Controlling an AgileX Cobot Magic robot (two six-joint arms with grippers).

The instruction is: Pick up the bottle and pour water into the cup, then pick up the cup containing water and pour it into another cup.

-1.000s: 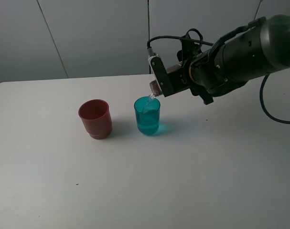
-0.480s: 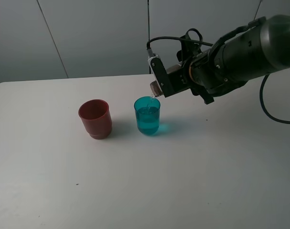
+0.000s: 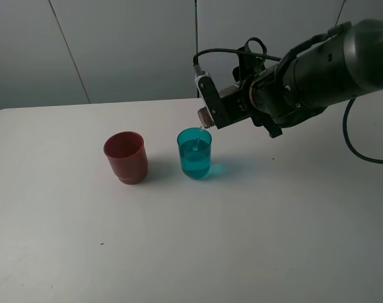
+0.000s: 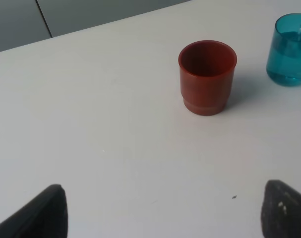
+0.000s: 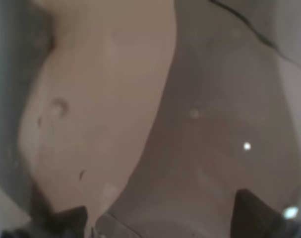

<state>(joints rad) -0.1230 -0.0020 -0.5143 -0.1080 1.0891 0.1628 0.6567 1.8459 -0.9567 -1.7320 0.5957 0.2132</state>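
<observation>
Right end effector (image 3: 210, 110) grips the tilted bottle (image 3: 204, 116); left end effector (image 4: 165, 210) hangs released. Water-laden teal cup (image 3: 194, 153), likely slippery, wants a mid-wall grasp.

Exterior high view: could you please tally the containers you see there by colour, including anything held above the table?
dark red cup: 1
teal cup: 1
grey-brown bottle: 1
Total: 3
</observation>
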